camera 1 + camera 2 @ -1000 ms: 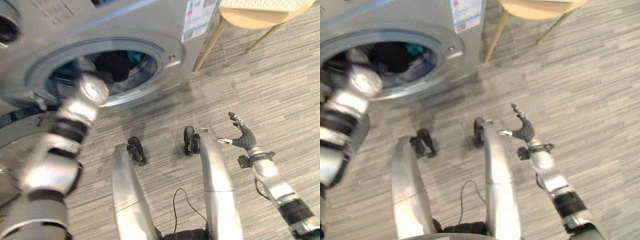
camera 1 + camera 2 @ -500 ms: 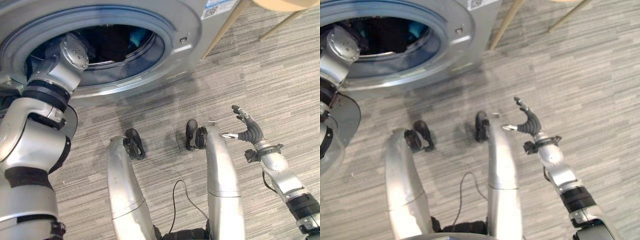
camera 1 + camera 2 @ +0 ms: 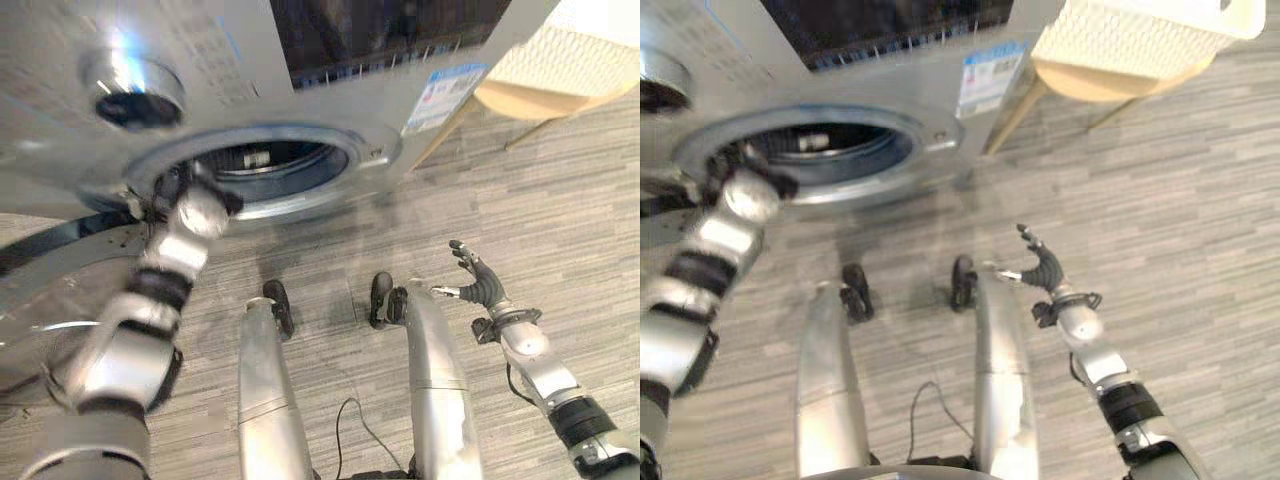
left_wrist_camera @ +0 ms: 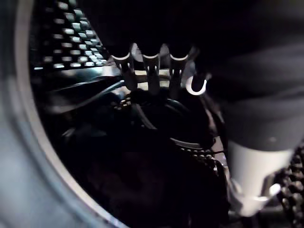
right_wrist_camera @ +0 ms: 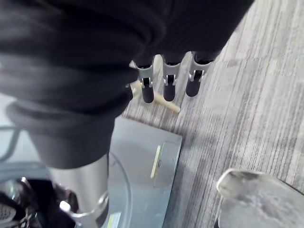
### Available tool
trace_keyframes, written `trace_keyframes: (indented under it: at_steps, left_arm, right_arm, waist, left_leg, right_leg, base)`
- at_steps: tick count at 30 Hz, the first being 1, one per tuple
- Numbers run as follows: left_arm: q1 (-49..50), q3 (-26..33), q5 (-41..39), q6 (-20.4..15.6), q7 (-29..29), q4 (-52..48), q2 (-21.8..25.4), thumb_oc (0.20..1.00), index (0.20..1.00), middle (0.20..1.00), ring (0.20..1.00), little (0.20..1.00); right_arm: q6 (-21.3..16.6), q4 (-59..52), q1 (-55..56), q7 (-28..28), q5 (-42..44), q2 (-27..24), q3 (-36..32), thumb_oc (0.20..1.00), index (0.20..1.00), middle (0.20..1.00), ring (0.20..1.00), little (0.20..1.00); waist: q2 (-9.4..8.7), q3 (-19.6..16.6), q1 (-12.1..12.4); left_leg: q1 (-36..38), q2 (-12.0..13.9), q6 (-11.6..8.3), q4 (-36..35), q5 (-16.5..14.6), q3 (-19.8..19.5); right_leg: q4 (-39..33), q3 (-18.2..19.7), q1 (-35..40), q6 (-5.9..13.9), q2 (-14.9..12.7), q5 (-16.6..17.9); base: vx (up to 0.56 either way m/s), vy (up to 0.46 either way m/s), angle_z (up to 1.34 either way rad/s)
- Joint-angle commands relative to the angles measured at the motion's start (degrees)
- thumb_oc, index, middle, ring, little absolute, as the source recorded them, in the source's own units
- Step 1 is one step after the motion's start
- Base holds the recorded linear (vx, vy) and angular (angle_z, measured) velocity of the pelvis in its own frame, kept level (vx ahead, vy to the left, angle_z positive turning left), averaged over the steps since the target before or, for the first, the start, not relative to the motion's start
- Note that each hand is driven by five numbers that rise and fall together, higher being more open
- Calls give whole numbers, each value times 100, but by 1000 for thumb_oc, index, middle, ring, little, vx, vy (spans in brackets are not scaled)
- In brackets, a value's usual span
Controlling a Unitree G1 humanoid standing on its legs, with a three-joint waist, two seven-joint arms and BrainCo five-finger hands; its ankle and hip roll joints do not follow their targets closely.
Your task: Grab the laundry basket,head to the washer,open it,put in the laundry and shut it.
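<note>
Left hand (image 3: 170,190) reaching into washer (image 3: 300,130) drum, fingers hidden; right hand (image 3: 474,285) hovering above floor (image 3: 560,200), fingers relaxed, spread.

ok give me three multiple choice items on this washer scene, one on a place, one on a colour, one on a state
1. Where is the left hand?
A. inside the washer drum
B. on the stool
C. flat on the floor

2. What colour is the laundry basket on the wooden stool?
A. red
B. white
C. black

3. How is the washer door?
A. shut
B. swung open
C. removed and lying on the stool

Answers:
1 A, the left wrist view shows its fingers against the perforated drum, and the arm reaches into the opening of the washer.
2 B, the basket's mesh wall is white.
3 B, the opening is uncovered and the door hangs to the robot's left.

The right hand is open over the floor.
</note>
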Motion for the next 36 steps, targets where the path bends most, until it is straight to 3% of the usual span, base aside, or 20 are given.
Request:
trace_keyframes:
  at_steps: [1, 4, 6, 12, 15, 21, 22, 24, 25, 28, 29, 31, 32, 36]
  left_arm:
    - [352, 18, -268, -326, -34, -239, -263, 1000, 1000, 1000, 1000, 1000]
    - [1115, 167, -474, -376, -197, -381, -674, 1000, 1000, 1000, 1000, 1000]
    - [2008, 372, -769, -415, -405, -512, -1018, 1000, 1000, 1000, 1000, 1000]
    - [3292, 580, -850, -359, -782, -75, -1347, 1000, 1000, 1000, 1000, 1000]
    - [3992, 731, -404, -264, -930, 274, -1322, 1000, 1000, 1000, 1000, 1000]
    - [4259, 892, 84, -221, -912, 626, -1358, 1000, 1000, 1000, 1000, 1000]
    - [4171, 875, 272, -212, -855, 632, -1315, 1000, 1000, 1000, 1000, 1000]
    - [4111, 842, 355, -218, -851, 602, -1241, 1000, 1000, 1000, 1000, 1000]
    - [3931, 802, 379, -209, -828, 421, -1124, 1000, 1000, 1000, 1000, 1000]
    - [3915, 794, 409, -207, -811, 310, -1084, 1000, 1000, 1000, 1000, 1000]
    - [3998, 801, 465, -187, -809, 189, -1062, 1000, 1000, 1000, 1000, 1000]
    - [4087, 831, 498, -220, -802, 127, -1069, 1000, 1000, 1000, 1000, 1000]
    - [4127, 837, 530, -216, -836, 116, -1093, 1000, 1000, 1000, 1000, 1000]
    - [4176, 779, 526, -241, -924, 40, -1166, 1000, 1000, 1000, 1000, 1000]
  right_arm:
    - [59, 17, 252, -140, -166, 9, -12, 1000, 1000, 1000, 1000, 1000]
    - [130, 291, 326, -156, -176, 126, -108, 1000, 1000, 1000, 1000, 1000]
    - [198, 726, 432, -148, -181, 182, -214, 1000, 1000, 1000, 1000, 1000]
    - [232, 1447, 704, -54, -215, 378, -398, 1000, 1000, 1000, 1000, 1000]
    - [279, 1846, 978, 57, -267, 532, -562, 1000, 1000, 1000, 1000, 1000]
    - [388, 2098, 1193, 101, -497, 619, -636, 1000, 1000, 1000, 1000, 1000]
    - [443, 2143, 1165, 69, -575, 684, -596, 1000, 1000, 1000, 1000, 1000]
    - [461, 2195, 1141, 77, -577, 704, -591, 1000, 1000, 1000, 1000, 1000]
    - [477, 2272, 1126, 101, -531, 793, -550, 1000, 1000, 1000, 1000, 1000]
    - [465, 2253, 1169, 147, -552, 830, -491, 1000, 1000, 1000, 1000, 1000]
    - [464, 2194, 1202, 183, -581, 849, -444, 1000, 1000, 1000, 1000, 1000]
    - [435, 2175, 1178, 159, -569, 873, -378, 1000, 1000, 1000, 1000, 1000]
    - [430, 2130, 1138, 137, -540, 836, -333, 1000, 1000, 1000, 1000, 1000]
    - [400, 2113, 1135, 87, -540, 700, -377, 1000, 1000, 1000, 1000, 1000]
  waist:
    - [110, -309, 63]
    - [100, -348, 132]
    - [99, -364, 242]
    - [90, -544, 434]
    - [79, -959, 521]
    - [31, -1476, 592]
    - [55, -1480, 614]
    - [64, -1453, 621]
    - [106, -1346, 596]
    - [92, -1419, 644]
    - [25, -1509, 795]
    - [-93, -1563, 984]
    - [-58, -1545, 1068]
    - [138, -1423, 1084]
  left_leg:
    - [514, -76, 156, -370, -105, 119]
    - [1071, -160, 131, -959, 71, 162]
    - [1956, -275, 77, -1855, 347, 259]
    - [3685, -490, -15, -3630, 1058, 373]
    - [4890, -638, -22, -4635, 1211, 467]
    - [5868, -912, 63, -5468, 1200, 656]
    - [6046, -1005, 138, -5723, 1244, 747]
    - [6037, -1021, 174, -5741, 1271, 737]
    - [5801, -976, 269, -5582, 1406, 682]
    - [5688, -1002, 294, -5621, 1519, 652]
    - [5493, -1045, 289, -5653, 1676, 627]
    - [5174, -1107, 200, -5623, 1899, 654]
    - [4897, -1078, -13, -5718, 2249, 625]
    - [4580, -1031, -245, -5756, 2507, 631]
  right_leg:
    - [-1111, 6, 804, 262, 19, 109]
    - [-1576, -74, 1342, 321, -1, 266]
    - [-2268, -185, 2183, 399, -34, 477]
    - [-3975, -539, 3974, 544, -50, 1111]
    - [-5128, -699, 5196, 741, -44, 1471]
    - [-6072, -668, 6049, 1013, -88, 1840]
    - [-5940, -609, 5954, 1156, -193, 1958]
    - [-5736, -519, 5852, 1175, -188, 1875]
    - [-4686, -183, 5675, 1114, 35, 1411]
    - [-4315, -155, 5795, 1091, 254, 1273]
    - [-4415, -164, 6038, 981, 533, 996]
    - [-5176, -239, 6378, 760, 629, 764]
    - [-5580, -91, 6387, 615, 810, 682]
    - [-5838, -216, 6352, 548, 917, 812]
  base:
    - [16, 6, 17]
    - [48, 19, 25]
    - [75, 24, 13]
    - [105, 41, 23]
    - [286, 154, 20]
    - [168, 198, -2]
    - [2, 292, -24]
    - [-202, 225, -38]
    - [-308, 175, -26]
    - [-235, 35, 33]
    - [-248, -92, 38]
    - [-271, -152, 19]
    - [-222, -112, -4]
    - [-233, -17, 9]
